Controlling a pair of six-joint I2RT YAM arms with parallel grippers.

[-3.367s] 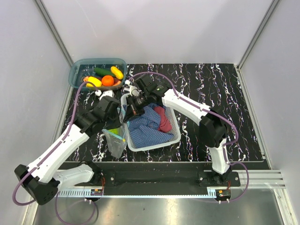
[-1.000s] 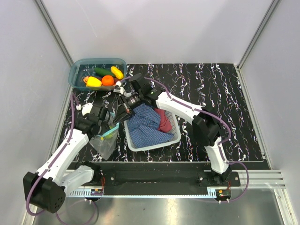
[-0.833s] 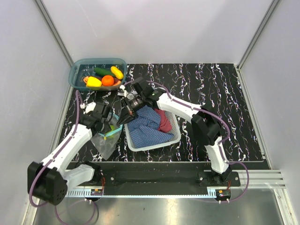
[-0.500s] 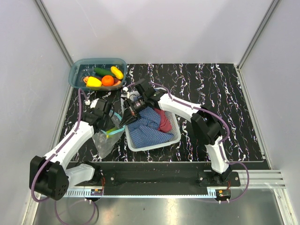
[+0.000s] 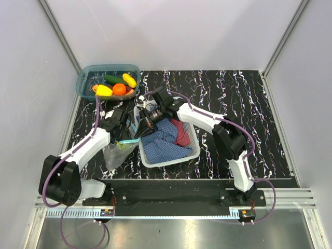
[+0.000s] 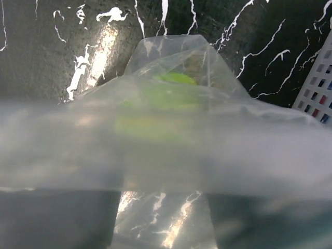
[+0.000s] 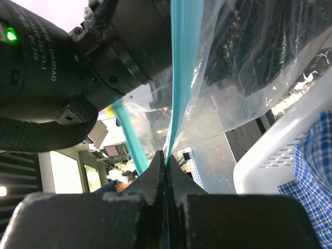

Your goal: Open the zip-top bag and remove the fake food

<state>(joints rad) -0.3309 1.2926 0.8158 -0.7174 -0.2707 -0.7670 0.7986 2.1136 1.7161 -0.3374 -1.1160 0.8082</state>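
Note:
The clear zip-top bag hangs between both arms, its lower end on the black table. My right gripper is shut on one side of the teal zip strip; in the top view the right gripper sits by the basket's left rim. My left gripper is at the bag's mouth right beside it. In the left wrist view the left gripper stands open, its dark fingers apart under blurred film. A lime-green piece of fake food lies inside the bag. More fake food sits in the bin.
A teal translucent bin stands at the back left with orange, yellow and dark green pieces. A white basket holding a blue checked cloth and a red cloth sits just right of the bag.
My left gripper has travelled down, from beside the bag to its mouth next to the right gripper. The right gripper kept its pinch on the strip and shifted slightly.

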